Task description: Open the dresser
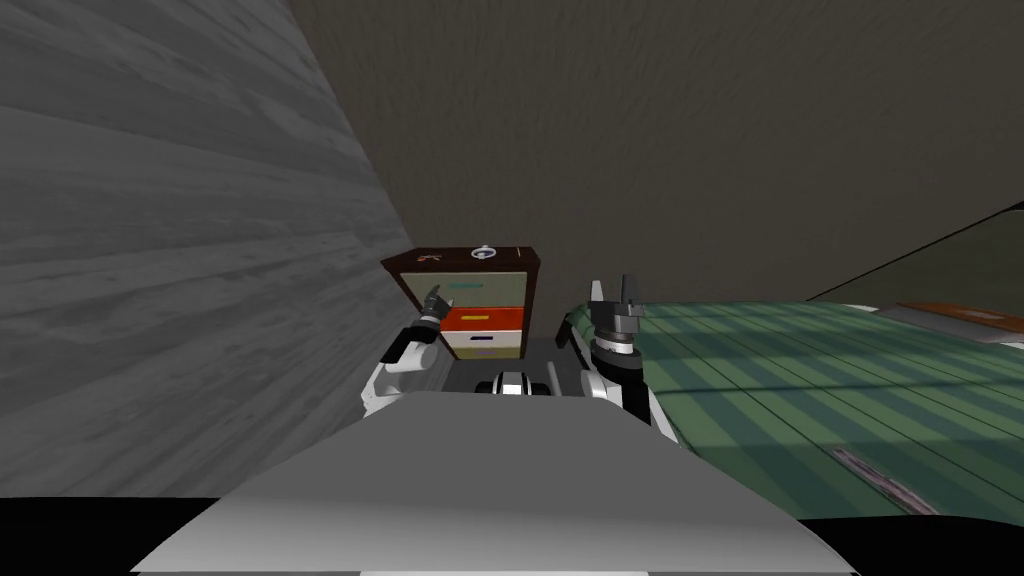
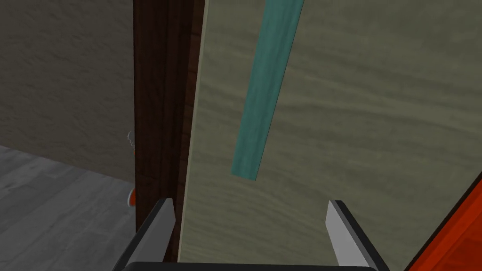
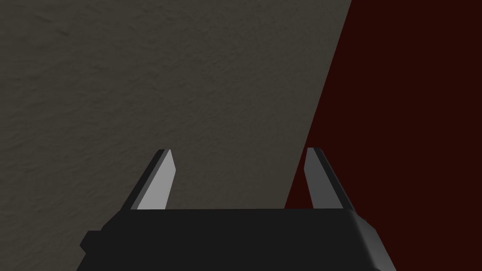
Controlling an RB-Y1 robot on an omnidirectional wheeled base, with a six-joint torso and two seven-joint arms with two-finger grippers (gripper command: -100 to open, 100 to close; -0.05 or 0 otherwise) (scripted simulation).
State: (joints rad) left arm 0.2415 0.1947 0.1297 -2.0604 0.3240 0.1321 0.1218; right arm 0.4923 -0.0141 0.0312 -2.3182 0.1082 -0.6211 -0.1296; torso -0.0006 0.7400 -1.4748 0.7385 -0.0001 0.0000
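Note:
A small dark brown dresser (image 1: 533, 275) stands against the wall ahead, with four drawers: beige on top, then orange, white, and olive-yellow at the bottom. My left gripper (image 1: 433, 299) is at the left edge of the top drawer (image 2: 357, 117); its open fingers (image 2: 162, 226) straddle bare drawer front a short way off the end of the teal bar handle (image 2: 263, 89), with nothing between them. The dresser's brown top edge runs beside one finger. My right gripper (image 1: 613, 296) is raised to the right of the dresser, open and empty (image 3: 237, 179).
A bed with a green striped cover (image 1: 800, 380) lies close on the right. A grey plank wall (image 1: 180, 250) runs along the left, meeting the dark back wall at the dresser. A small round object (image 1: 483, 253) sits on the dresser's top.

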